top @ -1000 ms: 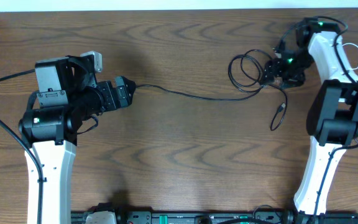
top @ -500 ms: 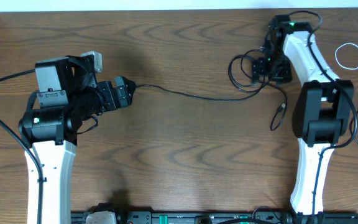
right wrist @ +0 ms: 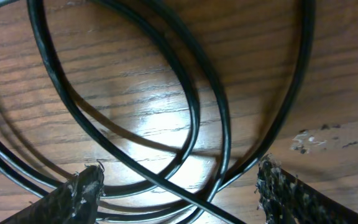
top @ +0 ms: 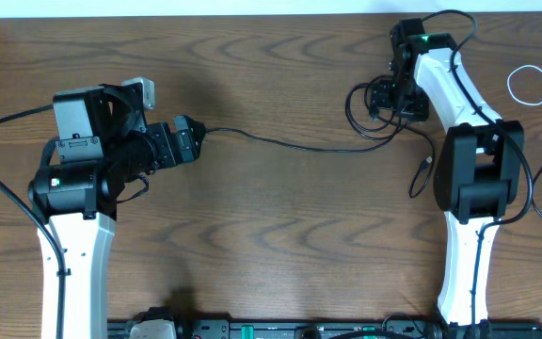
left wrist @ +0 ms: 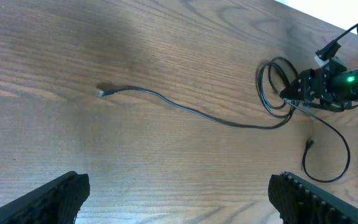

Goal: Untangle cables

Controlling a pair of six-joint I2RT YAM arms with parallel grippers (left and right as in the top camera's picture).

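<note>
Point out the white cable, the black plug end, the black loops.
Thin white cable (top: 514, 74): overhead, its curved loop.
Black cable's small plug end (left wrist: 103, 93): left wrist, the tip.
Black cable loops (right wrist: 195, 115): right wrist, inner loop's right side.

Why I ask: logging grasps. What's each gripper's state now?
Left gripper: open, holding nothing.
Right gripper: open over the black cable loops, gripping nothing.

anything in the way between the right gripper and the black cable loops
Nothing visible does. In the right wrist view, the right gripper has its fingers open directly over the black cable loops. The loops lie on the bare wood of the table, and no other object sits between them and the gripper.
</note>
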